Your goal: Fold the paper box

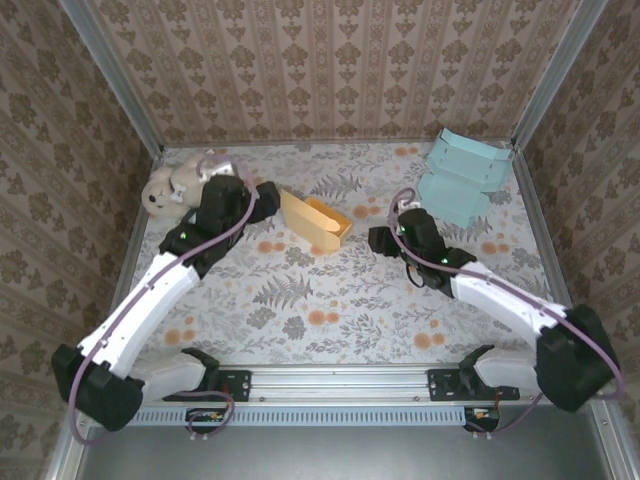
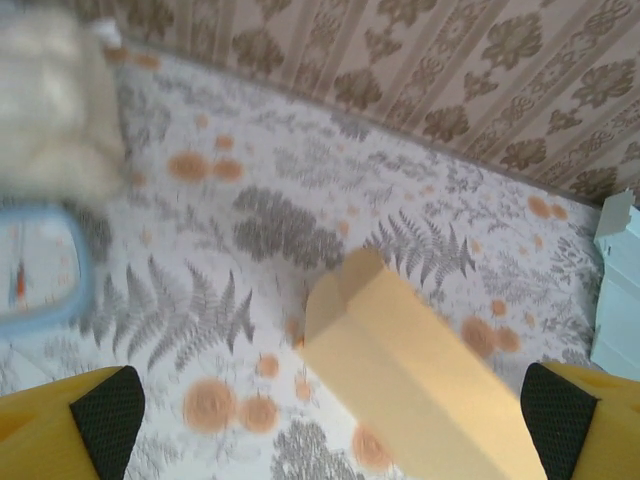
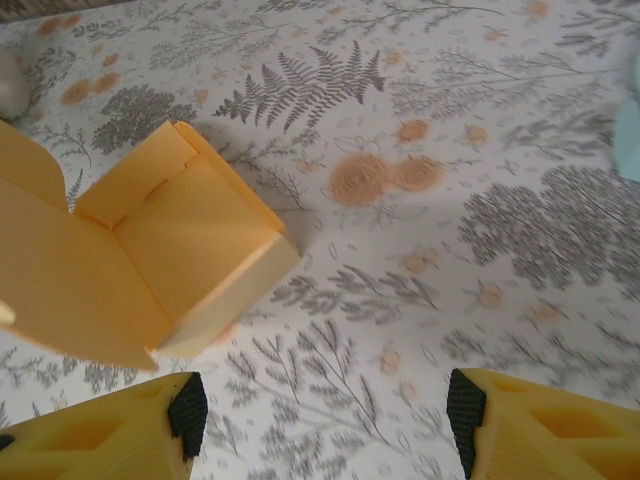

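The paper box (image 3: 150, 260) is thin orange-yellow card, matt and smooth, with crisp creases. My left fingers (image 2: 60, 435) and right fingers (image 3: 90, 440) are smooth yellow plastic, and their black pads (image 2: 105, 410) look finely textured and rubbery. The table (image 1: 330, 300) has a flat, matt floral covering. The teal boxes (image 1: 462, 175) look like similar matt card. The toy (image 1: 165, 190) is fluffy cream plush. The frame rail (image 1: 340, 372) is dull silver metal. My arm shells (image 1: 150, 295) are glossy white plastic.

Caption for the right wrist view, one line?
Open right gripper hovers near a partly folded orange paper box on the floral tablecloth.
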You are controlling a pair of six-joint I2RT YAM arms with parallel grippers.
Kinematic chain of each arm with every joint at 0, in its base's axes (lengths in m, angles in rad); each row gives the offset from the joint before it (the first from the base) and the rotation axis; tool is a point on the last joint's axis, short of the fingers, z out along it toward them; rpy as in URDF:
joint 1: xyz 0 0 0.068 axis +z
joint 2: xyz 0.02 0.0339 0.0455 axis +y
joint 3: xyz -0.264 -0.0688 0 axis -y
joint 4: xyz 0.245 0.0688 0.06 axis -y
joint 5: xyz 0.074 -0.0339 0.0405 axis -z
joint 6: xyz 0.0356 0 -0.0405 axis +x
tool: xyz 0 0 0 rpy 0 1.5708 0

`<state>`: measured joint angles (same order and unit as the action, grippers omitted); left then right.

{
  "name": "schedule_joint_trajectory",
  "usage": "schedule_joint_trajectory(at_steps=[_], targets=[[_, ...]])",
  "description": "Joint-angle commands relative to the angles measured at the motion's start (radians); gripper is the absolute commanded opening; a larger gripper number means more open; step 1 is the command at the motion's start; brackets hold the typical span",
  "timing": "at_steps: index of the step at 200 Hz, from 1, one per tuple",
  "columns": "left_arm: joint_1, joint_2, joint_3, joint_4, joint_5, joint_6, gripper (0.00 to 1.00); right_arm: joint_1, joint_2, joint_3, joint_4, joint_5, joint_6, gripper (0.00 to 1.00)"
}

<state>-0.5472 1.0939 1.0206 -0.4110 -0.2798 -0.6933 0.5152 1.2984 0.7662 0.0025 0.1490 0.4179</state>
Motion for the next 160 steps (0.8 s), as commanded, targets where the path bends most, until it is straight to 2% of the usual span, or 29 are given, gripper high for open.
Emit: schedule_joint_trajectory(at_steps=[1,26,53,118,160], targets=[[-0.037,-0.081,-0.124,0.027,0.049,-0.138,1.00,0.003,0.114,0.057,0.126,-0.057,-0.013,0.68],[-0.083,-0.178,-0.195,0.022,0.007,-0.108,1.00,0.008,0.240,0.098,0.207,-0.116,0.008,0.66],[-0.100,-0.261,-0.259,0.026,-0.061,-0.093,1.00,0.052,0.302,0.070,0.307,-0.123,0.056,0.66],[-0.099,-0.307,-0.273,-0.019,-0.142,-0.075,1.00,0.304,0.379,-0.024,0.540,-0.054,0.202,0.65],[-0.100,-0.308,-0.254,-0.053,-0.197,-0.049,1.00,0.458,0.464,0.097,0.551,0.000,0.170,0.66]])
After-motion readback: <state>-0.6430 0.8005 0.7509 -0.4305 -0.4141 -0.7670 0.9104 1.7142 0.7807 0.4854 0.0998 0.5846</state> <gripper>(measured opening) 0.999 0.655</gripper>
